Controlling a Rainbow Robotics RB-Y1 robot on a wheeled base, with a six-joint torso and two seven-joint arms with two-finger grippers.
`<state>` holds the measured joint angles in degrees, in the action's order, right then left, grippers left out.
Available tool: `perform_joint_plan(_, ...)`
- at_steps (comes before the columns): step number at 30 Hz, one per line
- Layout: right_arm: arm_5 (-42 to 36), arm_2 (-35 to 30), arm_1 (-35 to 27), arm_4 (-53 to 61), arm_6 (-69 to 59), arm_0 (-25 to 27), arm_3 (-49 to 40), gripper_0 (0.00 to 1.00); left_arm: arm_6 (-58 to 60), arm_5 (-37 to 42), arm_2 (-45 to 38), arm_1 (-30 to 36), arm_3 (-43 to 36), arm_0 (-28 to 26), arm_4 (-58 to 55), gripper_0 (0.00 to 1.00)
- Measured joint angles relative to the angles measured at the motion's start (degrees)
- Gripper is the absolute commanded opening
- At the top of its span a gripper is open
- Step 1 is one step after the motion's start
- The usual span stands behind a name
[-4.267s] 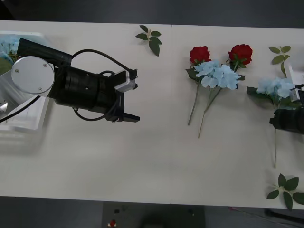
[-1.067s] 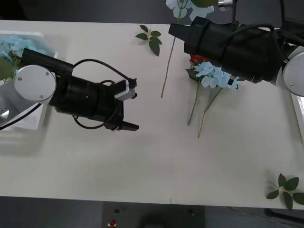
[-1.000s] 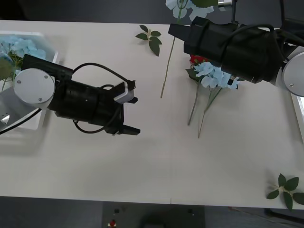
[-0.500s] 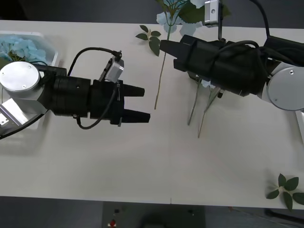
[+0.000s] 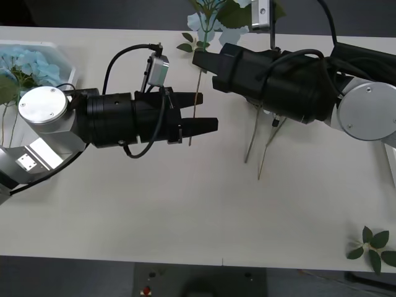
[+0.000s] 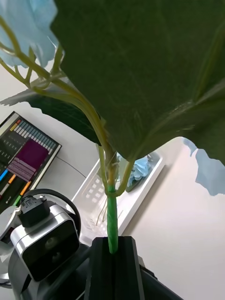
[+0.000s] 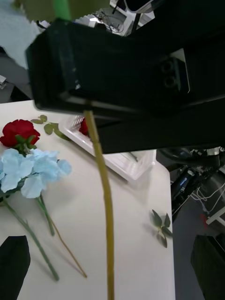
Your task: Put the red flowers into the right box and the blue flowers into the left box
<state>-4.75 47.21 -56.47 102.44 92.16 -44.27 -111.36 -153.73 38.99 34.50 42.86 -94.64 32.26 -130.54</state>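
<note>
At centre frame our left gripper (image 5: 201, 119) stands wide around the dangling stem of the blue hydrangea (image 5: 199, 21), which the right gripper (image 5: 207, 59) pinches at upper centre. If we shut off-line, the thin stem could slip sideways during the handover. Beyond, loose flowers (image 7: 28, 166) and leaf sprigs (image 5: 195, 44) clutter the bench (image 5: 185, 210); the left box (image 5: 62, 52) waits upper left.

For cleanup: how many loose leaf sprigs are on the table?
3 leaf sprigs: one at the far edge by the hanging stem, one near the front right corner, one beside a red rose near the right box. The right arm may hide more.
</note>
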Motion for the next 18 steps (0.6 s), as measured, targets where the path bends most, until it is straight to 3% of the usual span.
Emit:
perform_joint_plan(1, 0.0, -0.01, 0.13, 0.0, 0.0, 0.0, 0.0, 0.0, 0.0, 0.0, 0.0, -0.4, 0.01, 0.0, 0.0, 0.07)
perform_joint_plan(2, 0.0, -0.01, 0.3, 0.0, 0.0, 0.0, 0.0, 0.0, 0.0, 0.0, 0.0, -0.71, 0.01, 0.0, 0.0, 0.0)
perform_joint_plan(18, 0.0, -0.01, 1.22, 0.0, 0.0, 0.0, -0.03, 0.0, 0.0, -0.09, 0.01, -1.08, 0.02, 0.0, 0.18, 0.0)
